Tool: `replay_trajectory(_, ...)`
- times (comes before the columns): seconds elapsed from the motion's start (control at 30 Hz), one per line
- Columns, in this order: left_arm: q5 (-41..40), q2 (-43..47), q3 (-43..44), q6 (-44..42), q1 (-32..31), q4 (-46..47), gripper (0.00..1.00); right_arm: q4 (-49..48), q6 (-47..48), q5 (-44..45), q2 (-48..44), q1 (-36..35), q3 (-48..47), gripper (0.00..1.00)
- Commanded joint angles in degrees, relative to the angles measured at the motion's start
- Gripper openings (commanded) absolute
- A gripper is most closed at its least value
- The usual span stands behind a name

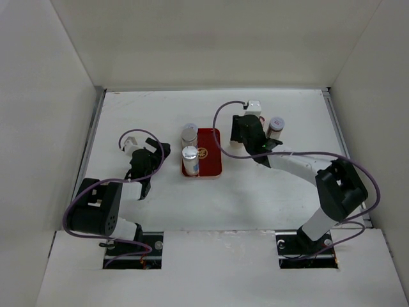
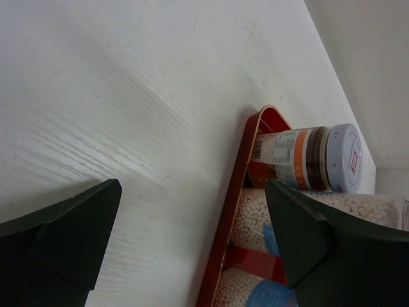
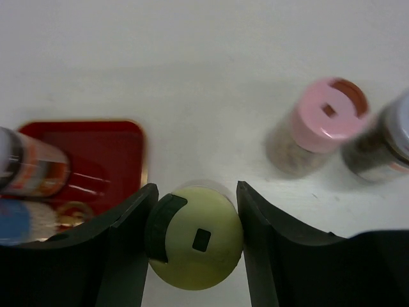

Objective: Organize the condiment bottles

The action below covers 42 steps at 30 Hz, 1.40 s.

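Note:
My right gripper [image 3: 197,187] is shut on a pale yellow-capped bottle [image 3: 198,240], with both fingers pressed against the sides of its cap. It is held in the air above the table just right of the red tray [image 3: 108,147]. A pink-capped bottle [image 3: 323,118] and a grey-capped bottle [image 3: 383,144] stand further right. In the tray [image 1: 211,153] are a silver-capped bottle [image 1: 189,133] and a taller blue-labelled one [image 1: 190,157]. My left gripper [image 2: 192,188] is open and empty, low over the table beside the tray's left rim [image 2: 239,185]. Beyond that rim I see the bottles [image 2: 307,157].
White walls enclose the table on the left, back and right. One bottle [image 1: 276,123] stands right of my right gripper [image 1: 246,137], close to the arm. My left gripper [image 1: 153,153] sits left of the tray.

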State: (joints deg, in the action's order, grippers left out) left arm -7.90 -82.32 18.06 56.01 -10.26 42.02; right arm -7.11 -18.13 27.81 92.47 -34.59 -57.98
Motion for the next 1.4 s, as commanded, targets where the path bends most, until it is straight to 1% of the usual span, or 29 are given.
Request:
replay_trajectory(0.0,0.9,-0.6,1.5,0.5,-0.2,3.9,1.00,-6.9,0.7,-3.2,2.6,-2.6,-7.8,0.48)
replay_trajectory(0.13,0.4,0.7,0.9,0.4,0.0,4.0,1.00,-6.9,1.1,-4.9,9.6,-4.5,-14.9,0.48)
replay_trajectory(0.27,0.5,0.1,1.0,0.4,0.2,4.0,1.00,-6.1,0.9,-6.3,15.0,-5.3,-20.1,0.49)
replay_trajectory(0.37,1.0,-0.8,1.4,0.7,0.0,4.2,1.00,-6.0,0.9,-6.4,17.7,-5.3,-22.4,0.49)
replay_trajectory(0.53,0.7,0.4,0.4,0.9,0.0,5.2,1.00,-5.6,0.9,-6.5,20.8,-5.3,-24.6,0.52)
replay_trajectory(0.6,1.0,0.0,0.6,0.9,0.0,5.2,1.00,-5.1,0.7,-6.7,21.7,-5.3,-25.0,0.57)
replay_trajectory(0.67,1.4,-0.6,0.9,1.0,0.0,5.2,1.00,-5.1,0.6,-6.8,22.1,-5.3,-25.2,0.68)
replay_trajectory(0.73,1.5,-0.8,0.9,1.0,0.0,5.2,1.00,-5.2,0.5,-6.8,22.1,-5.3,-25.2,0.74)
replay_trajectory(0.8,1.5,-0.6,0.8,1.0,0.2,5.2,1.00,-5.1,0.4,-7.2,21.5,-5.3,-25.3,0.76)
replay_trajectory(0.9,1.3,0.0,0.6,1.0,0.2,5.2,1.00,-4.7,0.4,-7.3,19.3,-5.3,-24.8,0.77)
replay_trajectory(1.0,1.4,-0.4,0.7,1.0,0.2,5.2,1.00,-4.0,-0.6,-6.7,13.8,-4.0,-21.2,0.77)
replay_trajectory(1.17,1.7,-0.8,0.9,1.1,0.0,5.2,1.00,-4.3,-0.9,-4.8,6.0,2.3,-14.0,0.77)
replay_trajectory(1.27,1.7,-1.4,1.2,1.2,0.0,5.3,1.00,-4.0,-0.7,-1.7,4.7,6.8,-11.2,0.79)
replay_trajectory(1.37,1.9,-1.3,1.2,1.3,0.0,5.3,1.00,-3.5,0.8,0.7,5.5,9.8,-10.2,0.81)
